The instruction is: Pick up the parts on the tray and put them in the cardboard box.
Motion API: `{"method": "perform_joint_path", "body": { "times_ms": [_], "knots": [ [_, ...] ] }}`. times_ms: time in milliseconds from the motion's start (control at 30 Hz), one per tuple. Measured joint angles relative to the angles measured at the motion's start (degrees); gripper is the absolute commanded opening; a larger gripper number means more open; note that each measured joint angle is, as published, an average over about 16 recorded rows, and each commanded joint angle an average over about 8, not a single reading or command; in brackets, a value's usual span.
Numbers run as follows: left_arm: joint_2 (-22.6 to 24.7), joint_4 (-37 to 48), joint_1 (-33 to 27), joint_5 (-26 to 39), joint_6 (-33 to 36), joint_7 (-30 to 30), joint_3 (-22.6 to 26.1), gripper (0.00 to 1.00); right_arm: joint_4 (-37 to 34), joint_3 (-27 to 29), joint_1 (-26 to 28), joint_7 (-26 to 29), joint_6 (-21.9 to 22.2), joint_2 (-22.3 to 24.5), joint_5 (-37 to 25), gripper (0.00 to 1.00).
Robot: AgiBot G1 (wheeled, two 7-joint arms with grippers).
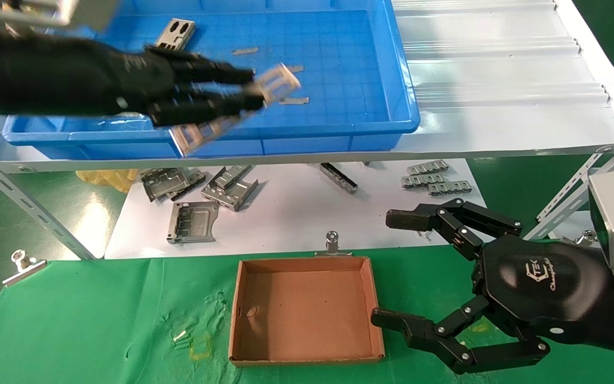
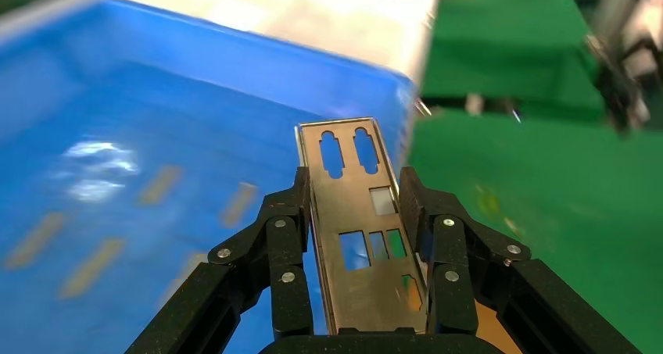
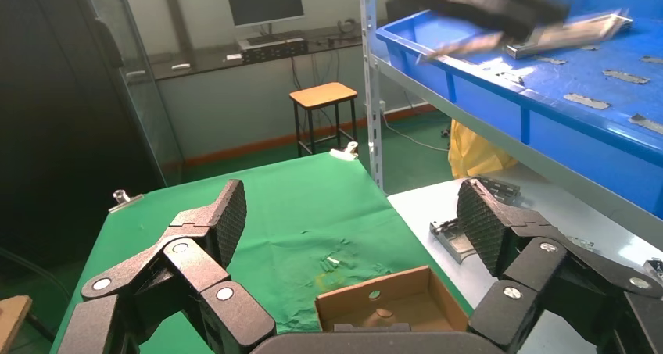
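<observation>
My left gripper [image 1: 256,89] is shut on a part [image 1: 280,81], a thin silvery plate with cut-outs, and holds it above the front of the blue tray [image 1: 405,80]. In the left wrist view the plate [image 2: 356,244] sits lengthwise between the fingers [image 2: 291,237], over the tray's corner [image 2: 117,174]. Another part [image 1: 175,33] lies at the tray's back. The brown cardboard box [image 1: 304,309] stands empty on the green cloth and also shows in the right wrist view [image 3: 391,303]. My right gripper [image 1: 386,268] is open and empty, just right of the box.
Grey tape strips [image 1: 293,100] lie on the tray floor. Grey folded brackets [image 1: 192,221] and small toothed pieces [image 1: 435,178] lie on the white sheet below the shelf [image 1: 499,80]. Metal clips [image 1: 22,264] [image 1: 331,242] hold the green cloth.
</observation>
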Motion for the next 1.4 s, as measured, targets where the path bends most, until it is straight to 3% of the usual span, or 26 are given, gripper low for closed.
{"method": "perform_joint_path", "body": {
  "times_ms": [233,500,833,1233,1267,1400],
  "knots": [
    [-3.8,-16.3,8.2,-5.6,1.1,1.1,6.2,0.0,0.0,0.0,0.0,0.0,0.0,0.0,0.0,1.0],
    [-6.3,-29.7,17.3,-7.8,-3.9,6.0,12.5,0.0,0.0,0.0,0.0,0.0,0.0,0.0,0.0,1.0],
    [-1.7,-31.3,24.8,-2.2,-15.3,15.7,15.3,0.0,0.0,0.0,0.0,0.0,0.0,0.0,0.0,1.0],
    [5.0,-28.2,28.0,2.6,-23.7,21.5,17.2,0.01,0.0,0.0,0.0,0.0,0.0,0.0,0.0,1.0],
    [5.4,-28.0,28.1,2.8,-24.1,21.7,17.3,0.06,0.0,0.0,0.0,0.0,0.0,0.0,0.0,1.0],
    [6.8,-26.9,28.5,3.7,-25.7,22.5,17.7,0.55,0.0,0.0,0.0,0.0,0.0,0.0,0.0,1.0]
  ]
}}
